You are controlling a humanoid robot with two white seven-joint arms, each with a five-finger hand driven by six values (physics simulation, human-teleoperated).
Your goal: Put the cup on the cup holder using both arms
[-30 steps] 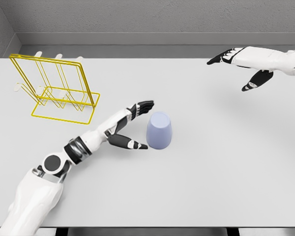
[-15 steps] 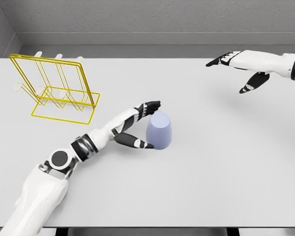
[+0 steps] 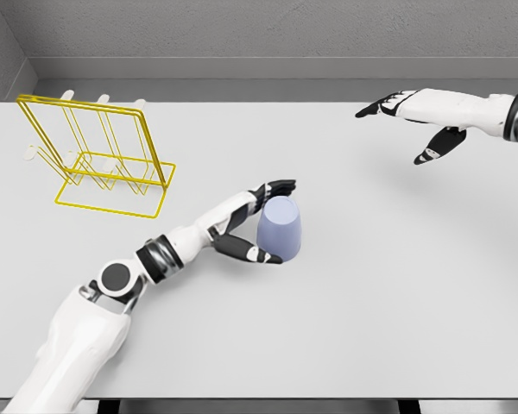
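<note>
A pale lavender cup (image 3: 281, 228) stands upside down near the middle of the white table (image 3: 371, 285). My left hand (image 3: 272, 220) is spread around the cup's left side, fingers (image 3: 281, 186) behind its top and thumb (image 3: 263, 255) low in front, close to or just touching it. The yellow wire cup holder (image 3: 99, 155) with white pegs stands at the far left of the table. My right hand (image 3: 401, 125) hovers open over the far right of the table, fingers pointing left.
A grey wall runs along the table's far edge. The table's front edge lies at the bottom of the view.
My left hand has slid right so its fingers and thumb now bracket the cup. My right hand has drifted slightly left and down in the view.
</note>
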